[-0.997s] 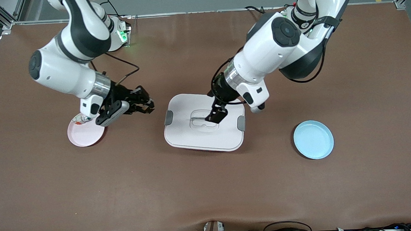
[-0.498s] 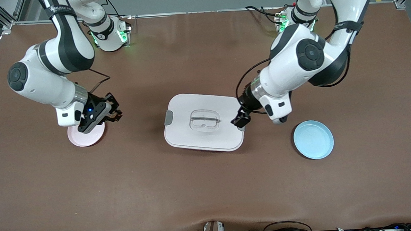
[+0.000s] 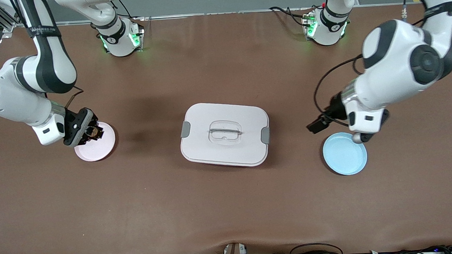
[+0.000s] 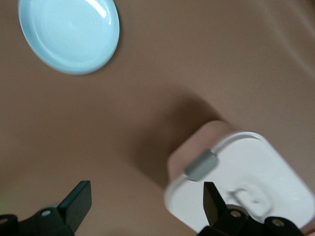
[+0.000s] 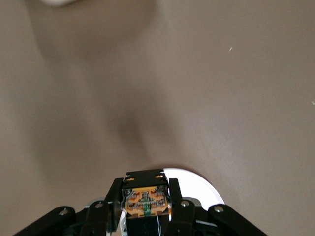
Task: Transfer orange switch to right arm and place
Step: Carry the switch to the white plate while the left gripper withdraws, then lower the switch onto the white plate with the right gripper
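Observation:
My right gripper (image 3: 90, 133) is shut on the orange switch (image 3: 93, 131), a tiny black box with an orange face, and holds it over the edge of the pink plate (image 3: 99, 148). In the right wrist view the switch (image 5: 144, 200) sits between the fingers, with the plate (image 5: 199, 186) just under them. My left gripper (image 3: 316, 126) is open and empty, up in the air beside the blue plate (image 3: 344, 154). In the left wrist view its gripper (image 4: 146, 202) is spread wide over the table.
A white box with a lid, grey clips and a clear handle (image 3: 224, 134) stands mid-table between the plates; it also shows in the left wrist view (image 4: 248, 182), as does the blue plate (image 4: 69, 32). The table is a brown mat.
My right gripper has carried the switch from beside the white box to over the pink plate. My left gripper has pulled away from the box lid to beside the blue plate.

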Available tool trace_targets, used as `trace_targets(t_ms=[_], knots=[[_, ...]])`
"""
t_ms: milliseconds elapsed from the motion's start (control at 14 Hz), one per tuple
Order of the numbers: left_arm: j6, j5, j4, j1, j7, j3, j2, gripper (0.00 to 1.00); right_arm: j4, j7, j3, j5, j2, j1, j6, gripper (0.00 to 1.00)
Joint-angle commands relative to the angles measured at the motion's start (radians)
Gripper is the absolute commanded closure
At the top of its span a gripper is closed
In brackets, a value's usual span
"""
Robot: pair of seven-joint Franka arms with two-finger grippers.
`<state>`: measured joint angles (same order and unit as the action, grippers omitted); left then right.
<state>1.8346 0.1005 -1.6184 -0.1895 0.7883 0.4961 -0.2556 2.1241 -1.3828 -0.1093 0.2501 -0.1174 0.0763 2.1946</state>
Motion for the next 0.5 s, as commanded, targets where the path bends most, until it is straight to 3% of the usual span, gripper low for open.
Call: trace_targets(t_ms=[0, 142, 427], knots=[[-0.005, -0.048, -0.055, -0.071, -0.39, 0.006, 0.05, 0.0, 0.04, -0.096, 0.017, -0.054, -0.022, -0.041, 0.053, 1.0], [-0.006, -0.119, -0.046, -0.105, -0.466, 0.007, 0.05, 0.0, 0.043, -0.097, 0.017, -0.173, -0.036, -0.035, 0.079, 1.0], [-0.08, -0.116, 0.061, -0.188, -0.485, 0.009, 0.079, 0.0, 0.091, -0.097, 0.017, -0.251, -0.057, -0.043, 0.195, 1.0]])
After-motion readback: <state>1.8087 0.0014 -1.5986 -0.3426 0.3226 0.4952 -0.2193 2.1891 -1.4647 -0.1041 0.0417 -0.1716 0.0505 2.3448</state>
